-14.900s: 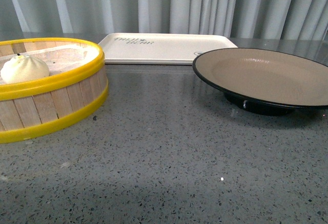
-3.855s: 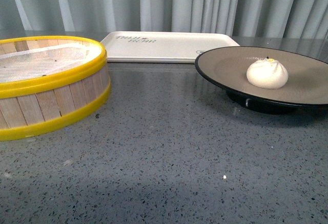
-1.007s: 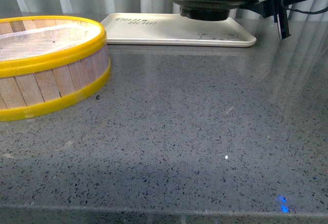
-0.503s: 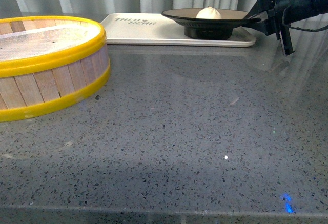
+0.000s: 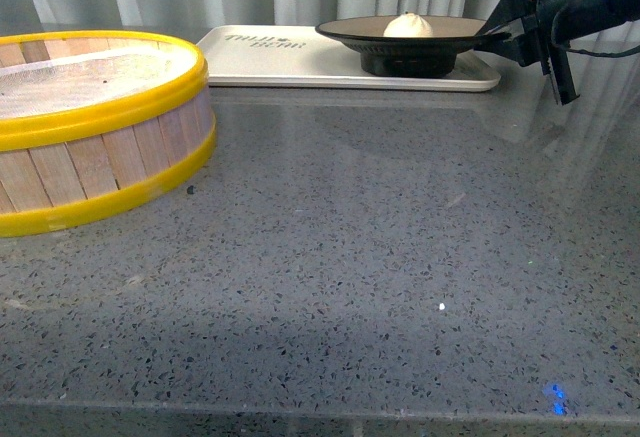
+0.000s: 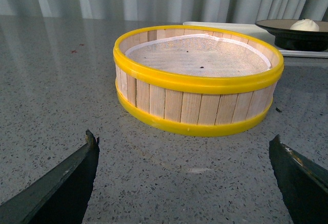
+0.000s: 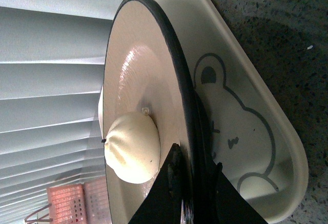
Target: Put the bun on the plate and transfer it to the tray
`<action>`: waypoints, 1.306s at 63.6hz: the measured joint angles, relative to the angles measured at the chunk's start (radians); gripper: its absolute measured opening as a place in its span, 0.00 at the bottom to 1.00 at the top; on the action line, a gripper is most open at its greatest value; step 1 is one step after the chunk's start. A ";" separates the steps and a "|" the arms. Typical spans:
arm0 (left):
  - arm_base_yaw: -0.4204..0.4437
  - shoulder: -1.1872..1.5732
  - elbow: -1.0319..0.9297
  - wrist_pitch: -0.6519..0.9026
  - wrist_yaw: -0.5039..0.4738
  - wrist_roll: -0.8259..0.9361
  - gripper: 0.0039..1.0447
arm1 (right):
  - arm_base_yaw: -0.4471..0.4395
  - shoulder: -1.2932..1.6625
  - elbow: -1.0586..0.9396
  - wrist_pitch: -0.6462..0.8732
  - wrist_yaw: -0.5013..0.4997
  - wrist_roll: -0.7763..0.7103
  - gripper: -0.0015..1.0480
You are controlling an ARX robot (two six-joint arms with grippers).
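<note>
The white bun (image 5: 408, 25) lies in the middle of the black-rimmed plate (image 5: 345, 30). The plate's foot is down on the right half of the off-white tray (image 5: 280, 57) at the back of the table. My right gripper (image 5: 497, 37) reaches in from the right and is shut on the plate's right rim. The right wrist view shows the same grip: my gripper (image 7: 195, 160) pinches the black rim of the plate (image 7: 133, 80), with the bun (image 7: 131, 147) beside one finger and the tray (image 7: 246, 131) under the plate. My left gripper (image 6: 183, 139) hangs open over bare table.
A yellow-rimmed wooden steamer basket (image 5: 100, 127) with a white liner stands at the left, in front of my left gripper in the left wrist view (image 6: 197, 88). Grey speckled tabletop (image 5: 380, 247) fills the foreground. Curtains hang behind the tray.
The plate with the bun has come down from above the tray onto it, my right gripper dropping with it. The basket has not moved.
</note>
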 joint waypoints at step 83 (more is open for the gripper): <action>0.000 0.000 0.000 0.000 0.000 0.000 0.94 | -0.047 -0.201 -0.228 0.048 0.044 0.039 0.92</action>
